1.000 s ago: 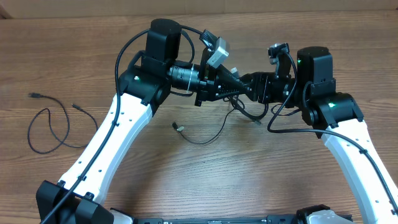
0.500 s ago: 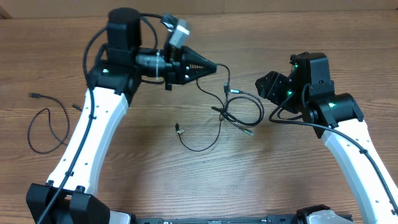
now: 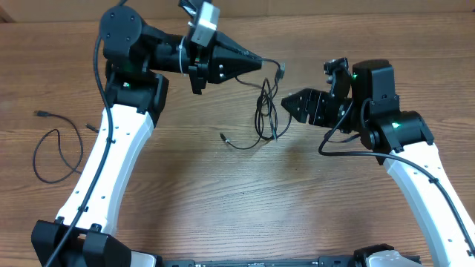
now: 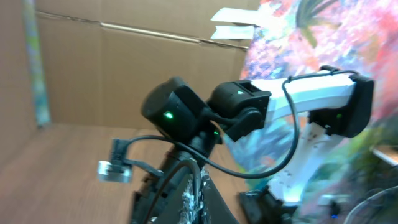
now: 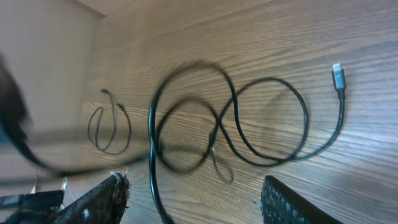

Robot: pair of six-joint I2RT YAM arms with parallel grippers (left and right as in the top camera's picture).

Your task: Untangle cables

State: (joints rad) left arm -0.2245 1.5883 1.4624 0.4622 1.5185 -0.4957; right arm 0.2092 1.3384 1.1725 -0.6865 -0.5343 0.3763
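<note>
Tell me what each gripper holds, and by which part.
The left gripper pinches the cables near one plug end, and the loops dangle below. The right gripper is open and holds nothing.

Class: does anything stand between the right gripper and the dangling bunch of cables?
Nothing visible does. The open right gripper faces the cables directly; the left gripper holds them from the other side.

**Surface Finishes**

Bench [image 3: 223,200]: wood-grain, smooth, low sheen. Cables [image 3: 266,115]: black, smooth plastic sheath; one plug [image 5: 337,76] bright metal. Arm links [image 3: 111,170]: white glossy plastic. Fingers [image 5: 102,200]: black, rough, grainy faces. Back wall [image 4: 93,74]: matt brown cardboard.
</note>
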